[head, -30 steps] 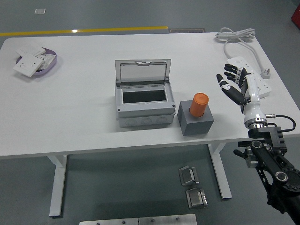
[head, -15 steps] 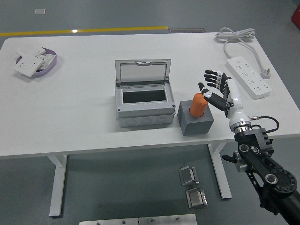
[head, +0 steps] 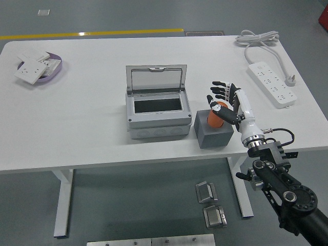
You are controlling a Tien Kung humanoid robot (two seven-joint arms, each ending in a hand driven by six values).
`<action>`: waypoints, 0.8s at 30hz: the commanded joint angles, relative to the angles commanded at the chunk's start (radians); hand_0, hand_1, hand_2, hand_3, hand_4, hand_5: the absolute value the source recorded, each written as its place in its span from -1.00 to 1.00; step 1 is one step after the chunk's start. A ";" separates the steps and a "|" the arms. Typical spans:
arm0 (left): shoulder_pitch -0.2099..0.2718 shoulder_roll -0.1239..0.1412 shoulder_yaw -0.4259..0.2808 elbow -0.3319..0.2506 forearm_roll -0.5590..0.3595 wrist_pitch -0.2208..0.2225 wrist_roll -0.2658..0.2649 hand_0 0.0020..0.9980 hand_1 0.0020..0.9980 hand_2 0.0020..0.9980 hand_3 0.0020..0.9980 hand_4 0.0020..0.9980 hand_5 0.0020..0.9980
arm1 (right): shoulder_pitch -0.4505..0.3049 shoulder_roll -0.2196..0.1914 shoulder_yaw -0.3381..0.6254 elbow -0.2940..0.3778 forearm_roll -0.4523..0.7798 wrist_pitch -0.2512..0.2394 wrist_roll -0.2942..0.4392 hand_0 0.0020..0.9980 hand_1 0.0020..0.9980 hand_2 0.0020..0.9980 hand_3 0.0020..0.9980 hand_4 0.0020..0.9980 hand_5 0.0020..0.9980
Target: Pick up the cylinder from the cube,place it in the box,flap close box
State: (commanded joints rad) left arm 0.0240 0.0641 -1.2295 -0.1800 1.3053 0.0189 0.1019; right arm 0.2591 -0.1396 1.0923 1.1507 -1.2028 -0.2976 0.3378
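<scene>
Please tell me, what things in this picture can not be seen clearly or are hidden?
- Head view: the right hand covers much of the orange cylinder, so firm contact cannot be confirmed.
- The floor of the open box is dark; any contents cannot be made out.
- The items in the purple dish at far left are too small to identify.
- The left arm is outside the picture.

A single head view looks forward and down from high on the robot's side. The rectangular white table [head: 77, 123] fills the upper two thirds of the frame, with its near edge crossing the lower middle and grey floor showing below and beyond it. The camera stands far enough back to take in nearly the whole tabletop.
</scene>
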 joint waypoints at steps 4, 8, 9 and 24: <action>-0.001 0.000 0.002 0.000 0.000 -0.001 0.000 0.17 0.24 0.14 0.22 0.31 -0.43 | 0.001 0.002 -0.011 -0.016 0.012 0.003 0.003 0.40 0.31 0.22 0.34 0.32 -0.76; -0.002 0.001 0.005 0.000 -0.002 -0.002 -0.002 0.17 0.24 0.14 0.22 0.31 -0.43 | 0.002 0.003 -0.024 -0.032 0.025 0.006 0.007 0.39 0.31 0.21 0.34 0.32 -0.76; -0.002 0.001 0.006 0.000 -0.002 -0.003 -0.002 0.17 0.24 0.14 0.22 0.31 -0.43 | 0.002 0.003 -0.027 -0.035 0.028 0.007 0.008 0.39 0.31 0.21 0.34 0.32 -0.76; -0.003 0.000 0.032 0.000 -0.020 -0.010 -0.020 0.17 0.23 0.14 0.22 0.31 -0.42 | 0.000 0.004 -0.054 -0.067 0.051 0.014 0.014 0.38 0.31 0.19 0.34 0.32 -0.76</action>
State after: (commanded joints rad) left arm 0.0213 0.0642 -1.1978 -0.1800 1.2855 0.0094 0.0824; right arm 0.2590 -0.1354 1.0380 1.0832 -1.1519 -0.2841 0.3522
